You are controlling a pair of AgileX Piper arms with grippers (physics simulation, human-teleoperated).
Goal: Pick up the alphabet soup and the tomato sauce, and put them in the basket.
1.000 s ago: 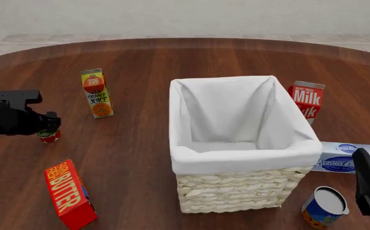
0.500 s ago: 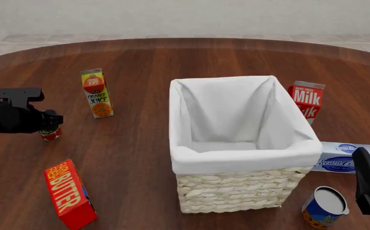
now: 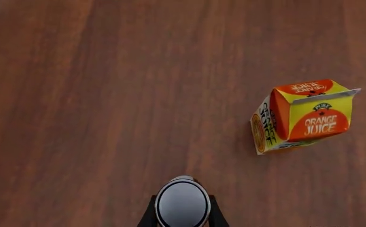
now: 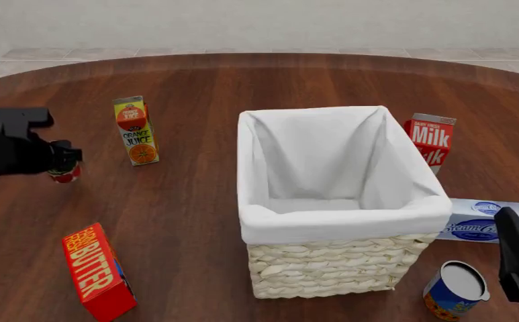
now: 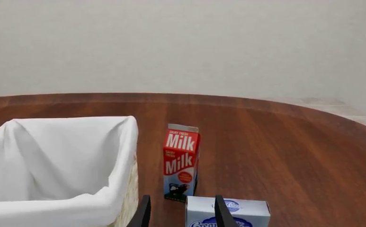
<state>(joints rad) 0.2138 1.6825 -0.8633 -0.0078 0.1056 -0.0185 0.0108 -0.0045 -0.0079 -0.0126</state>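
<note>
The tomato sauce [image 4: 65,176], a small red can, is held at the far left by my left gripper [image 4: 63,166], which is shut on it and carries it just above the table. In the left wrist view its grey top [image 3: 183,203] shows between the two fingers [image 3: 148,215]. The alphabet soup [image 4: 456,290] stands upright at the front right, beside the basket [image 4: 344,225]. My right gripper [image 4: 507,218] hovers open just right of the soup, with nothing between its fingers [image 5: 143,211]. The basket's white lining [image 5: 63,142] also fills the right wrist view's left side.
An orange juice carton [image 4: 135,131] stands right of the left gripper, and is also visible in the left wrist view [image 3: 303,116]. A red butter box [image 4: 98,272] lies front left. A milk carton [image 4: 431,141] and a cream cheese box [image 4: 487,221] sit right of the basket.
The left gripper has risen and drifted left with the tomato sauce can held in it. The right arm and the soup have not moved.
</note>
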